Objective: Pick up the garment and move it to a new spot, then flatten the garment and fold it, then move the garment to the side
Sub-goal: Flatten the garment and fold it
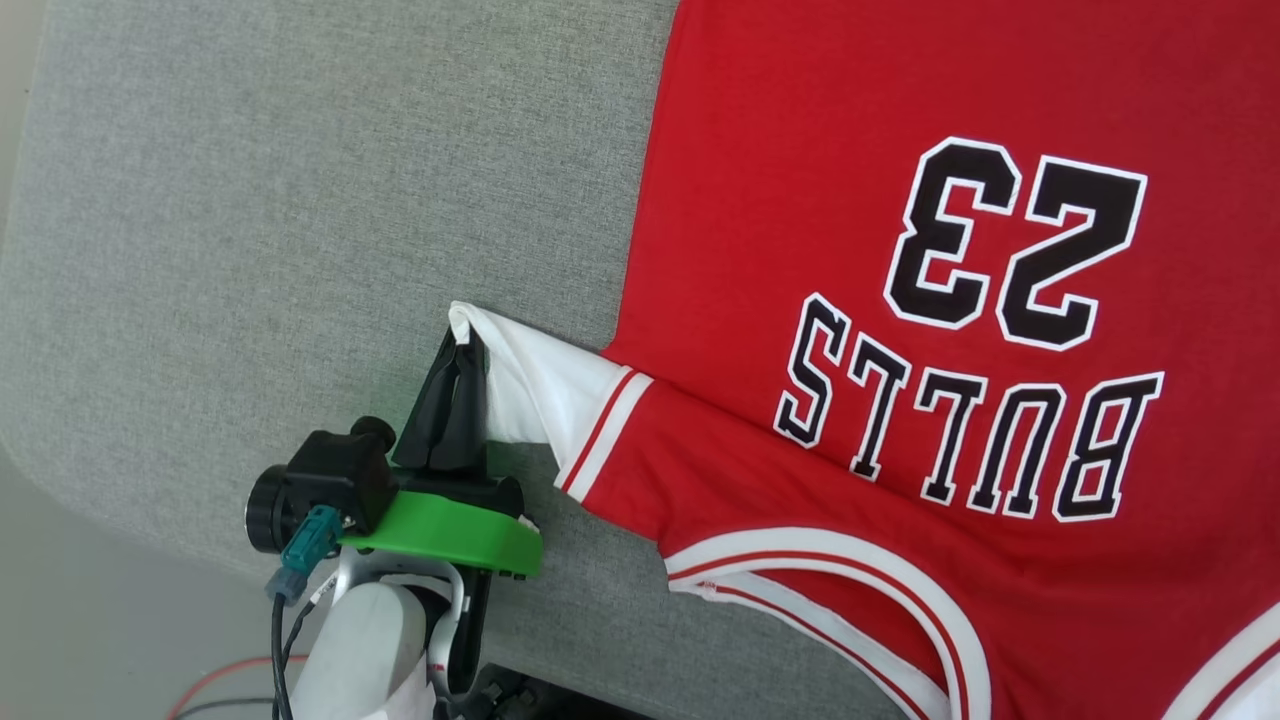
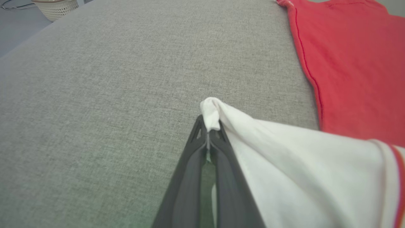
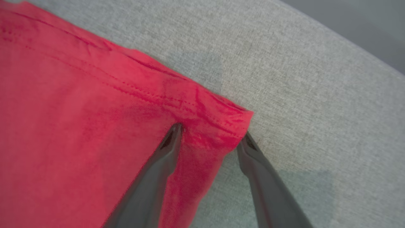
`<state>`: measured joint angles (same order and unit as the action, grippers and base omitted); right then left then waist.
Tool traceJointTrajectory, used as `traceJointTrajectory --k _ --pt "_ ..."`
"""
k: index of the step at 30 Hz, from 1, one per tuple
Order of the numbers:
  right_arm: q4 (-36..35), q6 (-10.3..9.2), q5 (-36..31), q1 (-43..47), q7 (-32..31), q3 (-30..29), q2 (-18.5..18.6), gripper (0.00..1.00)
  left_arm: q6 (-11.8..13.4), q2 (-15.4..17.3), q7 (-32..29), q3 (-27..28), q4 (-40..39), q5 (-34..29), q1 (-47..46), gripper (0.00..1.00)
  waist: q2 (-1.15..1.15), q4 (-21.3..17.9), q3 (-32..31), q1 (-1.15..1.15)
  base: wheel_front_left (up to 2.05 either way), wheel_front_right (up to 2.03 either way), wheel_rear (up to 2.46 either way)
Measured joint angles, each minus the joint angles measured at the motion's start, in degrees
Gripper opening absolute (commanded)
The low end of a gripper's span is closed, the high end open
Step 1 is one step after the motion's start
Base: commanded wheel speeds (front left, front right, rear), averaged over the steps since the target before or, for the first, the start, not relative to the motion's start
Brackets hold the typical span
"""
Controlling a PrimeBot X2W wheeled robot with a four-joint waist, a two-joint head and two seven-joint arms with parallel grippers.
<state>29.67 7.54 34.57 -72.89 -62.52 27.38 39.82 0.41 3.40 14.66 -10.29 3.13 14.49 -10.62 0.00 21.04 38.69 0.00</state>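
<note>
- The left gripper (image 1: 465,352) is pinching the tip of the white sleeve (image 1: 535,395), jaws closed on the cloth, over the grey top (image 1: 250,250) near its front left corner.
- The sleeve is stretching from that pinch rightward to the striped trim, raised a little off the top.
- The garment (image 1: 800,200) is lying print-up across the right part of the grey top, collar toward the front edge, and its body is looking smooth.
- The right gripper (image 3: 212,133) is standing open astride a hem corner of the garment: one finger is on the red cloth, the other on the grey just beside it, gripping nothing.
- By my reading, the garment is already sitting at its new spot and the flattening is well along, with the sleeve and the hem corner being the last parts tended.
- No fold is showing, so the folding and the move to the side are both waiting to be done.
</note>
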Motion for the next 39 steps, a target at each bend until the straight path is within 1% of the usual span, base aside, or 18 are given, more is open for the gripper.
traceJointTrajectory --k 4,7,9,13,16,18,24,26,27,30,35,39 --pt "1.0 -0.01 0.26 0.03 2.77 0.42 -0.29 0.0 -0.27 -0.11 0.0 1.07 0.14 -0.99 -0.01 0.0 0.0 -0.39 -0.95 0.0 0.0 0.0 0.0" --pt "3.47 -0.01 2.66 0.15 7.0 -2.12 -1.92 0.0 -0.45 -0.19 0.0 1.67 0.58 -1.25 0.07 0.0 0.0 -0.94 -2.28 0.0 0.0 0.0 0.0" --pt "4.37 -0.01 3.05 0.93 9.15 -2.25 -2.26 0.0 -0.75 -0.22 0.0 1.9 0.87 -1.4 0.3 0.0 0.0 -1.32 -3.37 0.0 0.0 0.0 0.0" --pt "4.33 -0.01 4.15 3.8 12.41 -0.3 -1.59 0.0 -1.14 -0.27 0.0 2.78 1.51 -1.96 1.47 0.0 0.0 -2.23 -6.24 0.0 0.0 0.0 0.0" --pt "1.92 -0.01 7.55 7.59 15.78 2.55 -0.53 0.0 -1.26 -0.29 0.0 4.16 2.19 -2.81 3.53 0.0 0.0 -3.47 -9.69 0.0 0.0 0.0 0.0" --pt "0.19 -0.01 9.25 9.56 17.27 3.89 0.47 0.0 -1.64 -0.2 0.0 4.94 2.69 -3.18 4.63 0.0 0.0 -4.15 -11.42 0.0 0.0 0.0 0.0" --pt "-6.14 -0.01 14.32 18.03 21.57 7.75 5.69 0.0 -1.89 0.25 0.0 6.95 4.27 -3.97 8.5 0.0 0.0 -6.69 -17.13 -0.01 0.0 0.0 0.0" --pt "-8.01 -0.01 16.03 21.73 22.85 8.51 7.46 0.0 -2.01 0.43 0.0 7.77 4.6 -4.1 9.85 0.0 0.0 -7.74 -19.11 -0.01 0.0 0.0 0.0" --pt "-9.7 -0.01 17.84 26.85 25.03 8.79 9.66 0.0 -2.11 0.77 0.0 8.79 5.23 -4.11 11.89 0.0 0.0 -9.51 -21.65 -0.01 0.0 0.0 0.0" --pt "-10.85 -0.01 19.35 32.29 26.86 8.72 11.79 0.0 -2.19 0.91 0.0 9.26 5.69 -4.2 12.99 0.0 0.0 -11.19 -24.01 -0.01 0.0 0.0 0.0" --pt "-12.44 -0.01 21.85 42.82 29.32 8.22 14.4 0.0 -2.22 1.51 0.0 10.2 6.26 -4.43 14.44 0.0 0.0 -13.69 -27.74 -0.01 0.0 0.0 0.0" --pt "-14.34 -0.01 23.49 50.98 30.25 7.62 15.3 0.0 -2.27 1.62 0.0 10.54 6.5 -4.52 15.35 0.0 0.0 -15.26 -29.94 -0.01 0.0 0.0 0.0"
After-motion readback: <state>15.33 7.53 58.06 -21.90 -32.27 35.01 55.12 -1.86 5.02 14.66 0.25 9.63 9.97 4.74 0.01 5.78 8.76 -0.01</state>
